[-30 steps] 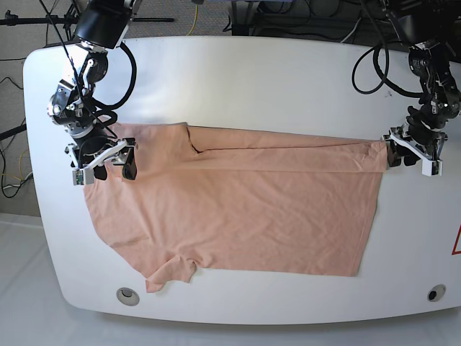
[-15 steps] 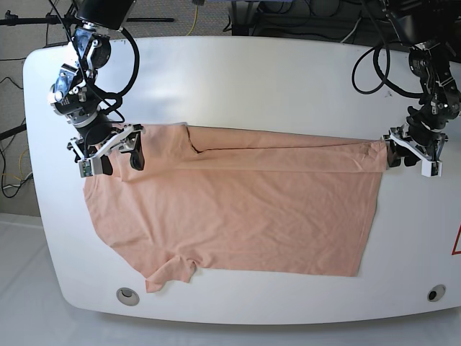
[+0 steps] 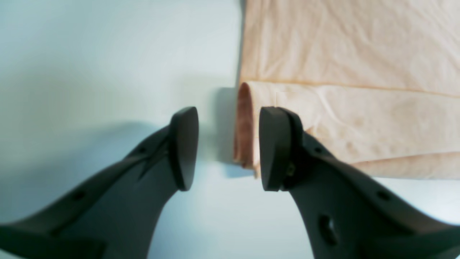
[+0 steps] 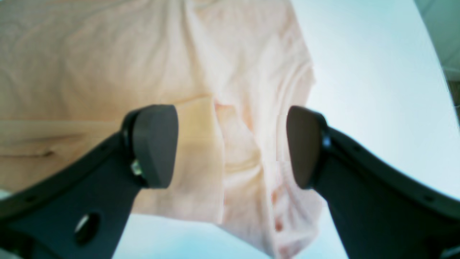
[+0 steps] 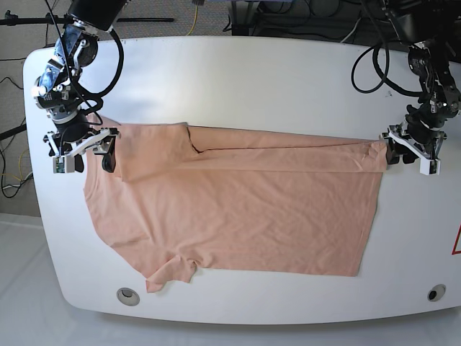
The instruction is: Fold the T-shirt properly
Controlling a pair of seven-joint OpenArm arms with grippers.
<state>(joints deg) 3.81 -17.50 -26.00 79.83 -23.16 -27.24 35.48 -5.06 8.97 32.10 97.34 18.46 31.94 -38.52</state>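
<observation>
The peach T-shirt (image 5: 238, 209) lies spread on the white table (image 5: 252, 79), with its far edge folded over into a long strip (image 5: 288, 155). My left gripper (image 5: 412, 157) is at the strip's right end. In the left wrist view it (image 3: 228, 147) is open, the folded corner (image 3: 244, 126) lying on the table in the gap close to the right finger (image 3: 275, 147). My right gripper (image 5: 90, 160) stands wide open at the shirt's left sleeve (image 5: 119, 148). In the right wrist view it (image 4: 230, 145) hovers over wrinkled sleeve cloth (image 4: 237, 108), holding nothing.
Two round fittings (image 5: 127, 295) (image 5: 436, 293) sit in the table near its front edge. A red marking (image 5: 456, 241) shows at the right edge. Cables and stands crowd the floor behind the far edge. The other sleeve (image 5: 169, 272) points toward the front edge.
My right gripper has moved left and back, off the shirt's body to the sleeve's outer edge. The left gripper has stayed at the strip's right end.
</observation>
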